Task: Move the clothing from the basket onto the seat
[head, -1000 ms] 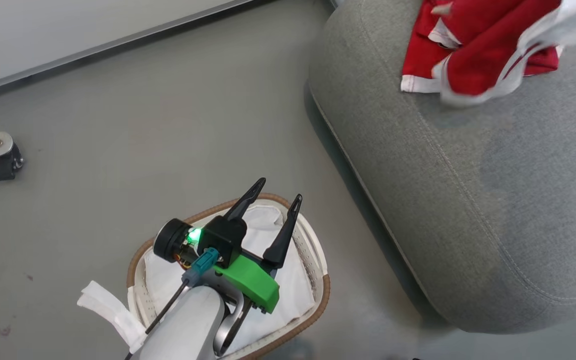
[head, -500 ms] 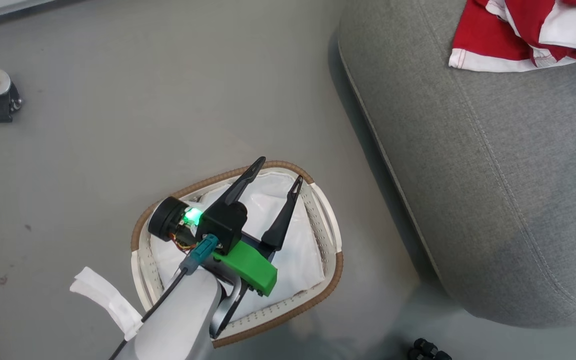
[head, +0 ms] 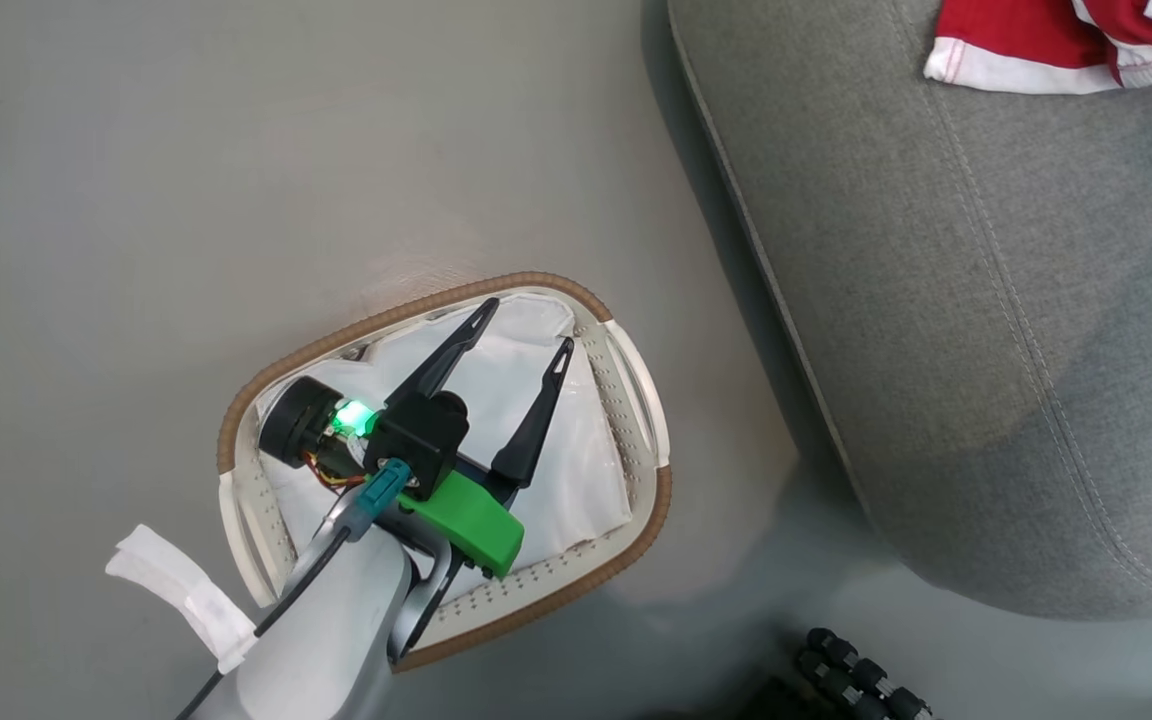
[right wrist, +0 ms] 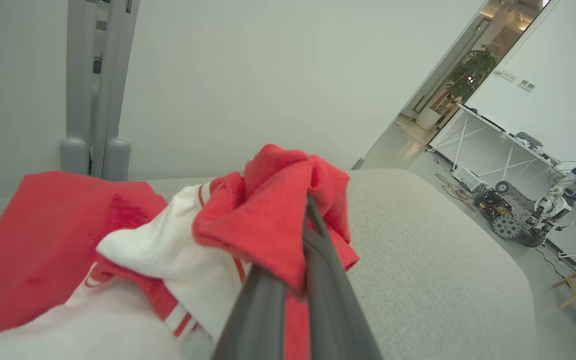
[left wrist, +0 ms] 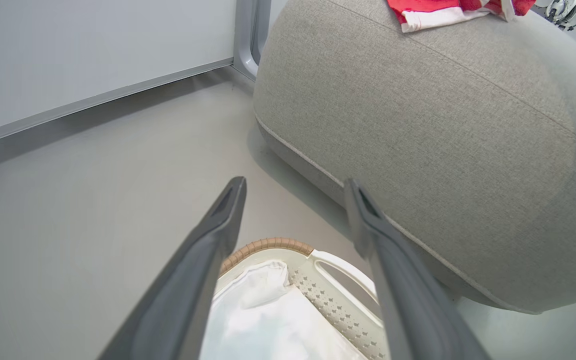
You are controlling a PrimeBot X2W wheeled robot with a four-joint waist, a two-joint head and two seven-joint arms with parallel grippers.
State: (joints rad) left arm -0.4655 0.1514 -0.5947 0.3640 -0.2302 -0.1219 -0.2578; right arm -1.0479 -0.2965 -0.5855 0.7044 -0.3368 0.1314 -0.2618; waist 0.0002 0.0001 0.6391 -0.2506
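smooth grey floor (head: pixel 186 180) holds the basket (head: pixel 416 308) beside the seat (head: pixel 986 330) bearing clothing (head: pixel 1016 25).

No writing, brand, number or sign can be read anywhere. The white cloth tab (head: pixel 174 588) hanging off the left arm looks blank. The small pale plates (right wrist: pixel 525 85) on the far white wall (right wrist: pixel 558 100) are too small to make out.
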